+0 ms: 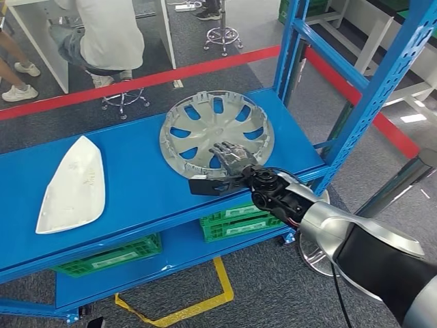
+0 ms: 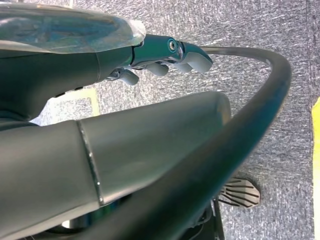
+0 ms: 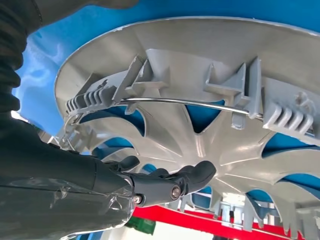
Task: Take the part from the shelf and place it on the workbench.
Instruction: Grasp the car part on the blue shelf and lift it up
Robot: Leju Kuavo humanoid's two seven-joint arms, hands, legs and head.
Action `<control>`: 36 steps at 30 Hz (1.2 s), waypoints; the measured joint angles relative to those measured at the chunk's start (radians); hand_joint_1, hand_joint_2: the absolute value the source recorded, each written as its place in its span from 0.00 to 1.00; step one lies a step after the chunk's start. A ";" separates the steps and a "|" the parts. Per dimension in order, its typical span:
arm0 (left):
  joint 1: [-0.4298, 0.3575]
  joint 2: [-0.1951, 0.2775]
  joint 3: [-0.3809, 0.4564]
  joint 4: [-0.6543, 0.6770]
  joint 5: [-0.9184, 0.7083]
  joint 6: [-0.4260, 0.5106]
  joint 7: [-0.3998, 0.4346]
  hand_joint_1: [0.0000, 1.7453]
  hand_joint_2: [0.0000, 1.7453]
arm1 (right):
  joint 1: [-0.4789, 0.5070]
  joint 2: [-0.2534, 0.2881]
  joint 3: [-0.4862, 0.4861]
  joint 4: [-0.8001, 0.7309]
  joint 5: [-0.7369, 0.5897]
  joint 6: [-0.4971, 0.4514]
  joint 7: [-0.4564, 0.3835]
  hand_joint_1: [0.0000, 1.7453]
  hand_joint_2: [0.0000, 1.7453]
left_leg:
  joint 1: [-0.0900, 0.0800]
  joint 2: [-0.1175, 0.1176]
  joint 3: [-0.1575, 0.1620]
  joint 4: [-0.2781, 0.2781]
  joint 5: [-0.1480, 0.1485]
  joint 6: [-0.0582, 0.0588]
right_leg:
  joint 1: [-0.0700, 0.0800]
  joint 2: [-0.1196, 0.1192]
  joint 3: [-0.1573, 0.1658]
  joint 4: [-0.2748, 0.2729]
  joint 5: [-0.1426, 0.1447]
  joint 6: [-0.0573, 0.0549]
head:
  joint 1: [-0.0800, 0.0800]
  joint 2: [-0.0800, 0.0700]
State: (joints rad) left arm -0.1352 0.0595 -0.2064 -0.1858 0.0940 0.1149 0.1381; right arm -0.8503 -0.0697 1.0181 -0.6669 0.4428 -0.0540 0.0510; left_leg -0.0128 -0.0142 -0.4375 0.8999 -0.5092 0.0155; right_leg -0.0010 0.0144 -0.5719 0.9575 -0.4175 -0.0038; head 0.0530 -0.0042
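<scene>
A silver wheel cover [image 1: 216, 126] lies hollow side up on the blue shelf [image 1: 134, 171], toward its right end. My right hand [image 1: 229, 164] reaches over the cover's near rim. Its fingers lie spread on the spokes and the thumb sticks out to the left along the shelf's front edge. In the right wrist view the fingers [image 3: 188, 177] stretch across the wheel cover [image 3: 226, 145] with nothing clasped between them. My left hand [image 2: 166, 55] hangs over the grey floor and holds nothing.
A white curved shell part [image 1: 74, 184] lies on the shelf's left end. Green crates [image 1: 237, 222] sit on the lower shelf. Blue uprights [image 1: 371, 89] rise at the right. A person [image 1: 108, 34] sits on a stool behind the shelf. Yellow tape [image 1: 180, 311] marks the floor.
</scene>
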 joint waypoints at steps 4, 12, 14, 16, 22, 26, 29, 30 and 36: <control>0.001 0.000 -0.008 0.000 0.000 0.001 0.000 0.00 0.00 | 0.000 0.001 -0.011 0.013 -0.079 -0.015 -0.009 0.01 1.00 | 0.000 0.000 0.000 0.000 0.000 0.000 | 0.000 0.000 0.000 0.000 0.000 0.000 | 0.000 0.000; 0.002 0.000 -0.020 0.000 0.000 0.001 0.006 0.00 0.00 | -0.001 0.000 -0.061 0.033 -0.208 -0.003 -0.006 0.00 1.00 | 0.000 0.001 0.000 0.000 0.000 0.000 | 0.000 0.001 0.000 0.000 0.000 0.000 | 0.000 0.000; 0.002 0.000 -0.023 0.000 0.000 0.001 0.007 0.00 0.00 | -0.002 0.000 -0.072 0.037 -0.213 0.000 -0.005 0.00 1.00 | 0.000 0.001 0.000 0.000 0.000 0.000 | 0.000 0.001 0.000 0.000 0.000 0.000 | 0.000 0.000; 0.002 -0.001 -0.026 0.000 0.000 0.000 0.007 0.00 0.00 | -0.002 -0.001 -0.081 0.041 -0.217 0.001 -0.003 0.00 1.00 | 0.000 0.001 0.001 0.000 0.000 0.000 | 0.000 0.001 0.000 0.000 0.000 0.000 | 0.000 0.000; 0.002 -0.001 -0.031 0.000 0.002 0.000 0.007 0.00 0.00 | -0.003 -0.002 -0.089 0.047 -0.236 0.025 0.017 0.00 1.00 | 0.000 0.001 0.001 0.000 0.000 0.000 | 0.000 0.001 0.000 0.000 0.000 0.000 | 0.000 0.000; 0.002 -0.001 -0.040 0.000 0.004 0.000 0.010 0.00 0.00 | -0.007 -0.006 -0.089 0.053 -0.248 0.040 0.033 0.00 1.00 | 0.000 0.001 0.001 0.000 0.000 0.000 | 0.000 0.001 0.000 0.000 0.000 0.000 | 0.000 0.000; 0.002 -0.001 -0.043 0.000 0.004 0.000 0.012 0.00 0.00 | -0.007 -0.009 -0.089 0.055 -0.258 0.046 0.042 0.00 1.00 | 0.000 0.001 0.001 0.000 0.000 0.000 | 0.000 0.001 0.000 0.000 0.000 0.000 | 0.000 0.000; 0.002 -0.001 -0.044 0.000 0.004 0.000 0.012 0.00 0.00 | -0.007 -0.010 -0.089 0.056 -0.260 0.048 0.044 0.00 1.00 | 0.000 0.001 0.001 0.000 0.000 0.000 | 0.000 0.001 0.000 0.000 0.000 0.000 | 0.000 0.000; 0.001 -0.001 -0.047 0.000 0.004 -0.001 0.015 0.00 0.00 | -0.007 -0.018 -0.089 0.060 -0.273 0.053 0.045 0.24 1.00 | 0.000 0.001 0.001 0.001 0.000 0.000 | 0.000 0.001 0.000 0.000 0.000 0.000 | 0.000 0.000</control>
State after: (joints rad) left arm -0.1344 0.0587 -0.2538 -0.1858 0.0980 0.1136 0.1531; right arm -0.8576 -0.0877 0.9289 -0.6072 0.1699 -0.0005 0.0965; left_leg -0.0130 -0.0133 -0.4365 0.9004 -0.5092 0.0154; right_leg -0.0010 0.0154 -0.5717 0.9573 -0.4174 -0.0037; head 0.0530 -0.0042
